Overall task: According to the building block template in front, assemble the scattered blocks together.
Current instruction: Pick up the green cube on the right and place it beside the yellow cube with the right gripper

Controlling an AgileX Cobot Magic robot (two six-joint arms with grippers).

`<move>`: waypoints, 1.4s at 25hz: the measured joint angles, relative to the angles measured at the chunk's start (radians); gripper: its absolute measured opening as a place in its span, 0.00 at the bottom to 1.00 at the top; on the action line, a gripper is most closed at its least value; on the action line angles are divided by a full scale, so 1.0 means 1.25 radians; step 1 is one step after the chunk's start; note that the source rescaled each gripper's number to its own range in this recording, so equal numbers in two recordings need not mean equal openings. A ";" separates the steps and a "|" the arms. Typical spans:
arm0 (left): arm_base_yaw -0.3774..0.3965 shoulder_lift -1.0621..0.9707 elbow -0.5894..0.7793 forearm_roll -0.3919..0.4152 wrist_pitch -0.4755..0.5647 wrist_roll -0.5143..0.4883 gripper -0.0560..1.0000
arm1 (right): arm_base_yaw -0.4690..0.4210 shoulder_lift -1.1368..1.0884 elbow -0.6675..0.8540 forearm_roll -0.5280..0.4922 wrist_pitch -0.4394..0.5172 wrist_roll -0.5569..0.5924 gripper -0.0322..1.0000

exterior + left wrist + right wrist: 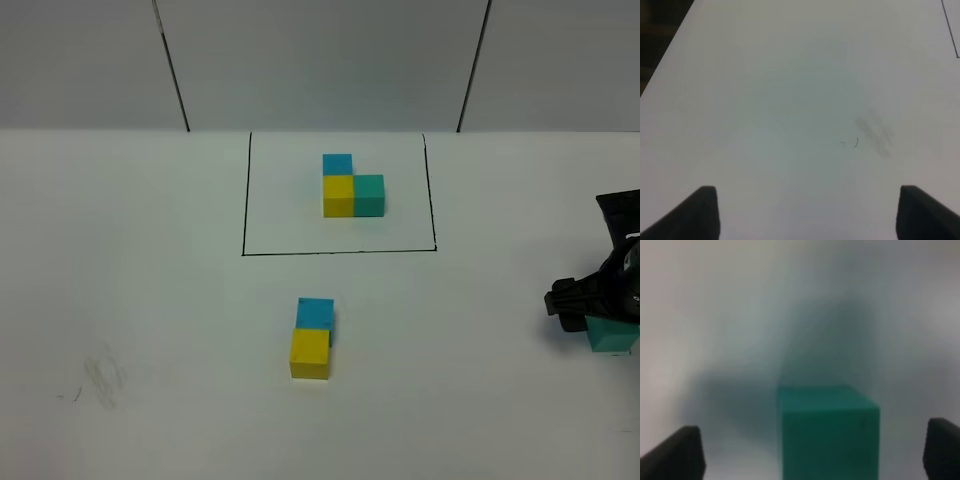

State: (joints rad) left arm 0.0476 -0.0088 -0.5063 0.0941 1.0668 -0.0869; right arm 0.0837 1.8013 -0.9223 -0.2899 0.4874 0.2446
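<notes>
The building block template lies inside a thin black rectangle at the back: a blue cube behind a yellow one, with a teal one to the yellow's right. In front of it, a loose sky-blue cube touches a loose yellow cube. The loose teal cube sits at the far right edge under my right gripper. In the right wrist view the teal cube stands between the wide-open fingers. My left gripper is open over bare table and is out of the high view.
The white table has a faint smudge at the front left, which also shows in the left wrist view. A corner of the black drawn rectangle shows in the left wrist view.
</notes>
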 joint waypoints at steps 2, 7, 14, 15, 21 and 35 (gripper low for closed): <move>0.000 0.000 0.000 0.000 0.000 0.000 0.60 | -0.006 0.015 0.000 0.000 -0.002 0.000 0.82; 0.000 0.000 0.000 0.000 0.000 0.000 0.60 | -0.013 0.024 0.000 0.000 -0.004 0.000 0.80; 0.000 0.000 0.000 0.000 0.000 0.000 0.60 | -0.015 0.039 0.000 0.000 -0.008 0.000 0.79; 0.000 0.000 0.000 0.000 0.000 0.000 0.60 | -0.016 0.041 0.000 0.000 -0.008 0.000 0.79; 0.000 0.000 0.000 0.000 0.000 0.000 0.60 | -0.022 0.042 0.000 0.000 -0.012 -0.003 0.67; 0.000 0.000 0.000 0.000 0.000 0.000 0.60 | 0.026 -0.058 -0.021 -0.001 0.094 -0.148 0.24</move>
State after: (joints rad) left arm 0.0476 -0.0088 -0.5063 0.0941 1.0668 -0.0869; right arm 0.1161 1.7286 -0.9488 -0.2910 0.6054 0.0594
